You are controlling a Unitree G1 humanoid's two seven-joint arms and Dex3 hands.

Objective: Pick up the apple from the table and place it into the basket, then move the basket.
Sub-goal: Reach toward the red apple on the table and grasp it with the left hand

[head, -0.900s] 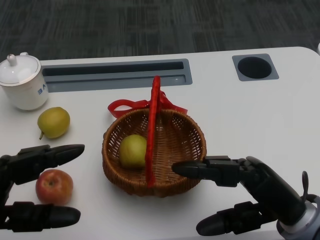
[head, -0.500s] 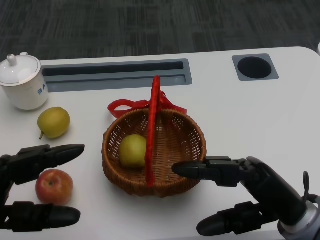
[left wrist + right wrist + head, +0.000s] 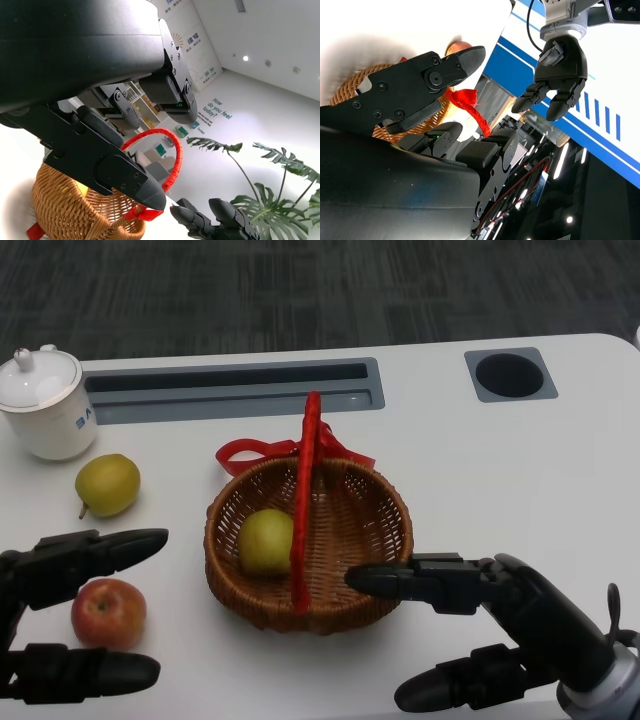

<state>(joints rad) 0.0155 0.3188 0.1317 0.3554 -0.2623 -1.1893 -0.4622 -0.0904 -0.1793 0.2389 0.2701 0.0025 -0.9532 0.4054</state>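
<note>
The apple (image 3: 108, 613) (firm, smooth, likely slippery) sits below the left hand's (image 3: 60, 615) spread, empty fingers; grip its round sides, near the basket (image 3: 375, 540).

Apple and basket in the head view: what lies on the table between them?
Nothing: between the apple and the basket only bare white table shows in the head view.

- A white table (image 3: 520, 470) is filling the foreground, dark carpet (image 3: 300, 290) lying beyond.
- A leafy plant (image 3: 280, 175) is standing against a white wall (image 3: 280, 110), ceiling lights glowing.
</note>
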